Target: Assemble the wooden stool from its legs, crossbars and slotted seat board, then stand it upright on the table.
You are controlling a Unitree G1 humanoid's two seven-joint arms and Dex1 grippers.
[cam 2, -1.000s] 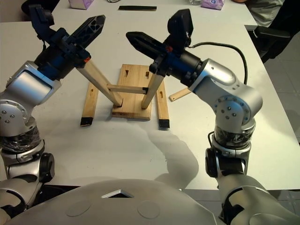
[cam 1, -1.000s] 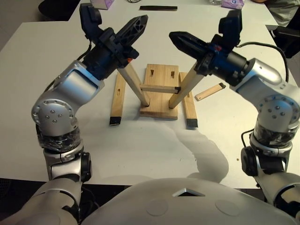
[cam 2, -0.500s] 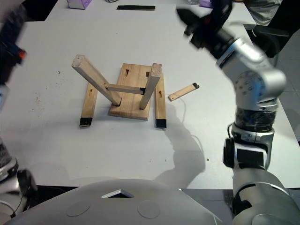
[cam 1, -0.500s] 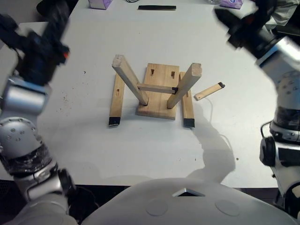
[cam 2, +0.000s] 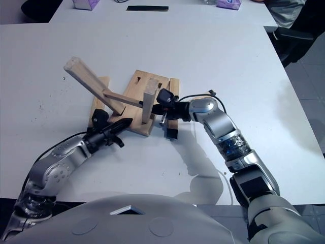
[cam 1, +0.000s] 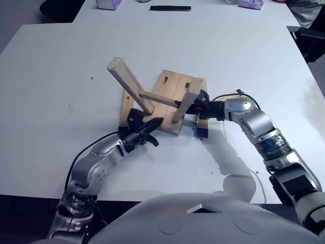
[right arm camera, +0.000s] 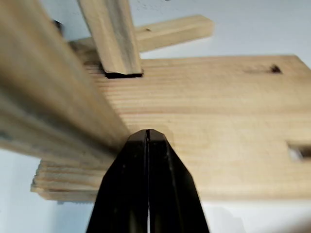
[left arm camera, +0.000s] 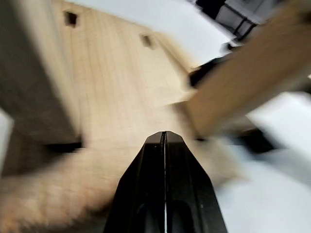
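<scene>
The slotted seat board (cam 1: 165, 85) lies on the white table with two legs standing in it. The left leg (cam 1: 126, 80) slants out to the left, the right leg (cam 1: 186, 97) is shorter in view, and a crossbar (cam 1: 158, 98) joins them. My left gripper (cam 1: 154, 123) is shut with nothing in it, its tip against the board's near edge (left arm camera: 121, 102). My right gripper (cam 2: 161, 104) is shut and empty, its tip (right arm camera: 147, 132) at the foot of the right leg. One loose leg (cam 1: 203, 127) lies beside the board under my right arm, another (cam 2: 97, 105) behind the left leg.
A black strip (cam 1: 170, 8) and a purple box (cam 1: 108, 4) sit at the table's far edge. A dark chair (cam 1: 311, 41) stands off the right side. Open tabletop lies to the left and in front of the board.
Both arms came down from high and wide to table level, tips now at the board. The board with its legs has shifted left and turned, the left leg leaning further out.
</scene>
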